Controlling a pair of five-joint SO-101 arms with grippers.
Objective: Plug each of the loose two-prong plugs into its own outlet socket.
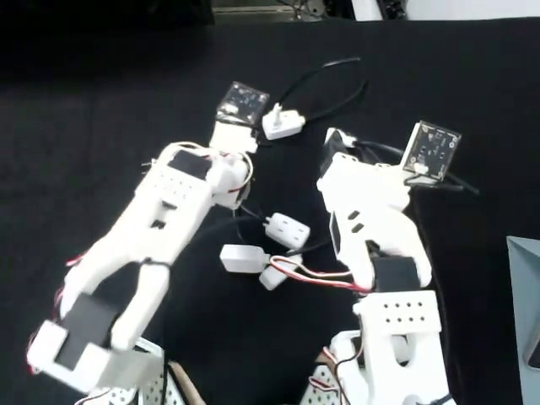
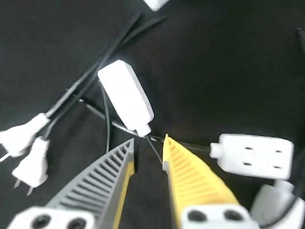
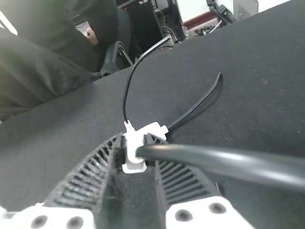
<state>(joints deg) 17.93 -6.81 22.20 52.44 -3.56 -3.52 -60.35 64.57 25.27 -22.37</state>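
Plug-and-socket spread: white plugs, socket blocks and black cords lie across the middle of the black-covered table (image 1: pixel 84 110), between and ahead of the two arms.
Left arm (image 1: pixel 160 211): white, slanting from the near edge towards the table's middle, with its far end over the cluster of white pieces.
Right arm (image 1: pixel 371 211): white, beside the left one, aimed at the white plug (image 1: pixel 283 124) that lies farther back on the table.
Left gripper (image 2: pixel 148 139): the grey finger (image 2: pixel 107 176) and the yellow finger (image 2: pixel 190 181) stand apart, one on either side of a thin black cord (image 2: pixel 153 148). Nothing is held.
Right gripper (image 3: pixel 136 139): its dark ribbed fingers are closed on the white plug (image 3: pixel 147 130), which sits between their tips.
Outlet socket (image 2: pixel 252 155): a white block lying flat with pairs of slots facing up, near the yellow finger but apart from it. In the high view it lies between the arms (image 1: pixel 287 229).
Oblong white block (image 2: pixel 126 95): flat on the cloth, its narrow end just beyond the grey and yellow fingertips, with the thin black cord running out of that end. In the high view it is hidden under the left gripper.
First loose plug (image 2: pixel 19 138): on the grey finger's side, well apart from the outlet socket, prongs bare.
Second loose plug (image 2: pixel 31 168): just beside the first, prongs bare, in no socket.
Plug cords (image 1: pixel 325 72): two black cords curve away from the white plug towards the table's far side.
Thick black cable (image 3: pixel 228 162): crosses close in front of the right wrist camera.
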